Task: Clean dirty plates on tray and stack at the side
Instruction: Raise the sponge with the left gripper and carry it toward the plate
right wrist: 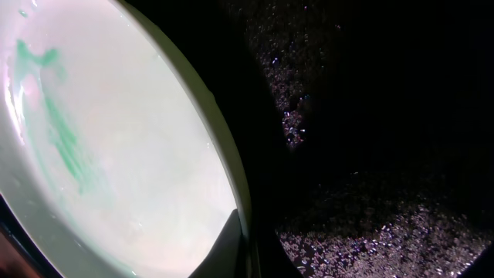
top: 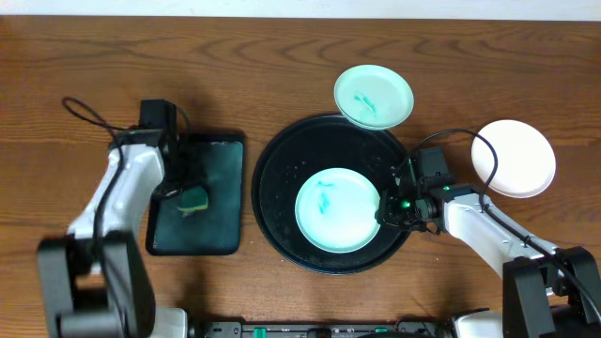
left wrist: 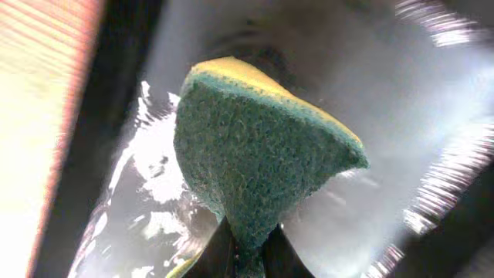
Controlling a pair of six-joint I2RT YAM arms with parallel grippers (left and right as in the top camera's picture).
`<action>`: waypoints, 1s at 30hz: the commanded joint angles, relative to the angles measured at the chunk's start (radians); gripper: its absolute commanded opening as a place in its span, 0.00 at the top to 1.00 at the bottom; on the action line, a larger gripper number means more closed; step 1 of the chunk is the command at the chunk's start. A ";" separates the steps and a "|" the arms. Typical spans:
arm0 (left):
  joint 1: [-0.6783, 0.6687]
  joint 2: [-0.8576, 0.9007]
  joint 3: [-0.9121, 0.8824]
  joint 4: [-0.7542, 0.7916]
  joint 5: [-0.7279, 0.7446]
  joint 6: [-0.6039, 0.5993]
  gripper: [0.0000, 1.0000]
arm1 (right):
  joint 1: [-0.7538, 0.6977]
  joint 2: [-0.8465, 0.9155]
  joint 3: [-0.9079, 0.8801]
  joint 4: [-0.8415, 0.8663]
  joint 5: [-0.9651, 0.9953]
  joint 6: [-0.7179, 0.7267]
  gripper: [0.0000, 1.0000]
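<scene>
Wood-grain table (top: 282, 56) with round black tray (top: 272, 188), rectangular tray (top: 221, 211), white plate (top: 513, 158).

Round tray (top: 277, 183) sits on the table (top: 282, 56), slightly right of frame centre. Centre plate (top: 336, 208) lies inside it, toward its lower right. Upper plate (top: 374, 96) sits at the tray's upper right, overlapping the rim and partly over the table. Right-hand plate (top: 514, 158) lies on the table, right of the tray and apart from it. Rectangular tray (top: 221, 221) lies just left of the round tray. Sponge (top: 194, 199) is within its outline, left of middle; lifted, in the left gripper.
</scene>
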 commanded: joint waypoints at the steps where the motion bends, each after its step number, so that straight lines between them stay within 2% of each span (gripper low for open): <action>1: -0.002 -0.181 0.003 -0.003 0.009 0.038 0.93 | 0.005 0.006 -0.001 0.000 -0.022 0.011 0.99; 8: -0.042 -0.455 0.003 0.014 0.008 0.165 0.93 | 0.005 0.006 -0.001 0.008 -0.022 0.011 0.99; 14: -0.115 -0.598 0.003 0.050 0.008 0.208 0.93 | 0.005 0.006 -0.001 0.012 -0.023 0.011 0.99; 21: -0.173 -0.653 0.003 0.089 0.007 0.232 0.93 | 0.005 0.006 -0.001 0.011 -0.022 0.011 0.99; 30: -0.176 -0.650 0.003 0.093 0.007 0.239 0.93 | 0.005 0.006 -0.001 0.011 -0.022 0.011 0.99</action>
